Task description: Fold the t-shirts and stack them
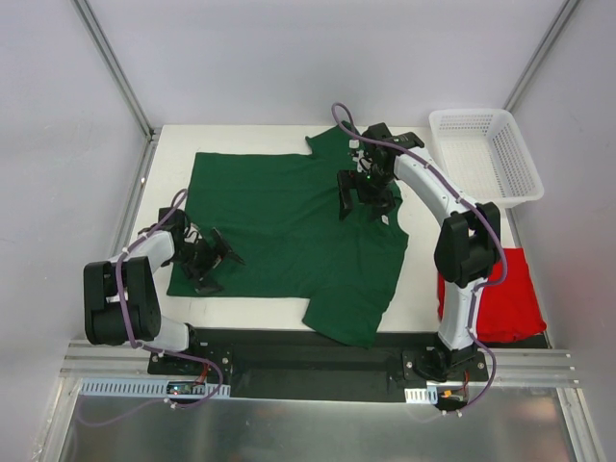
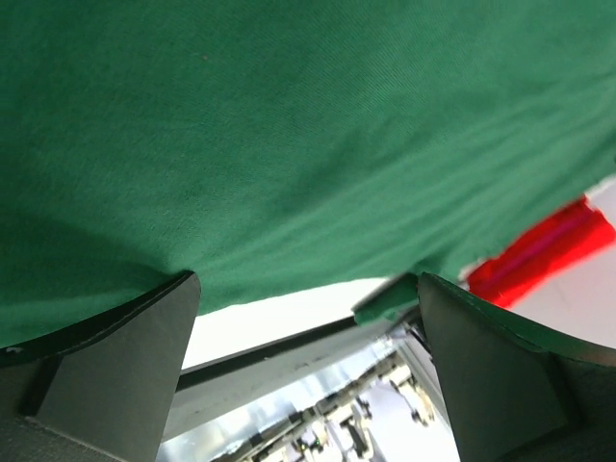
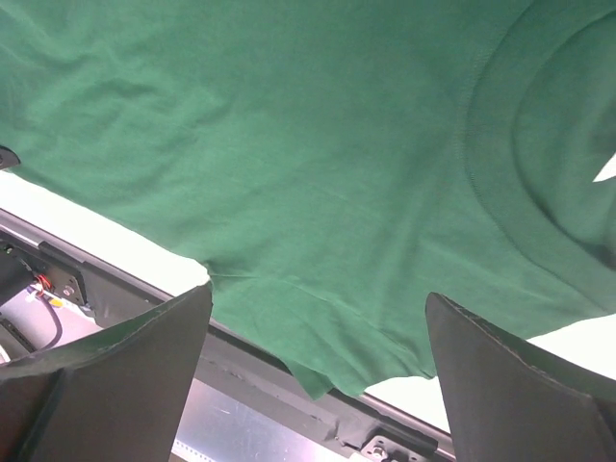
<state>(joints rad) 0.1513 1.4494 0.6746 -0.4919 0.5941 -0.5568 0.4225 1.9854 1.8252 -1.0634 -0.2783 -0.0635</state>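
The green t-shirt (image 1: 279, 221) is being seen spread flat at the centre of the table (image 1: 241, 137). Its 8 o'clock hem is being overhung by the left gripper (image 1: 219, 265), fingers apart, nothing clamped. Its collar, at 1 o'clock, is being overhung by the right gripper (image 1: 364, 204), fingers likewise apart. A red t-shirt (image 1: 505, 298) is being seen folded at 4 o'clock.

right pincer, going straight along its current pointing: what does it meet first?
The green t-shirt, beside its collar. The right pincer is open, pointing at the cloth; the gap is unclear.
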